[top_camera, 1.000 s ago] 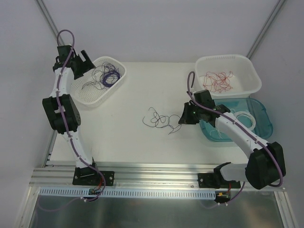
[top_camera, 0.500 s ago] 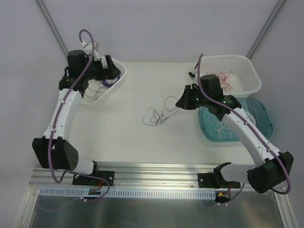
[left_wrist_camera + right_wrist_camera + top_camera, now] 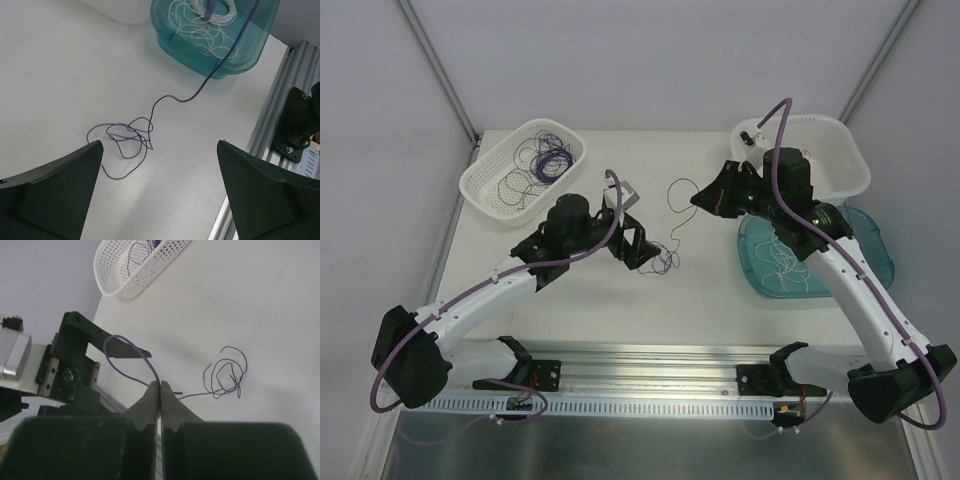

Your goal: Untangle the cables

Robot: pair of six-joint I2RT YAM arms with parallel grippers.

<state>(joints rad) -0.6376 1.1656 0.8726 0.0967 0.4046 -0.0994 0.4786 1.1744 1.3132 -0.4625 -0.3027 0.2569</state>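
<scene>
Over from the basket (image 3: 478,186) swings the left gripper (image 3: 160,150), fingers spread wide, the purple wire (image 3: 132,131) tangle lying on the table between them. The right gripper (image 3: 160,386) pinches its raised end. Light, limp, springy: I'd take a loop beside the knot.

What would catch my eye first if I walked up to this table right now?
The right gripper, high over the table's middle, pinches a hair-thin dark purple wire whose curly tangle lies on the white tabletop below the open left gripper. A translucent teal tray at the right holds white wires.
</scene>
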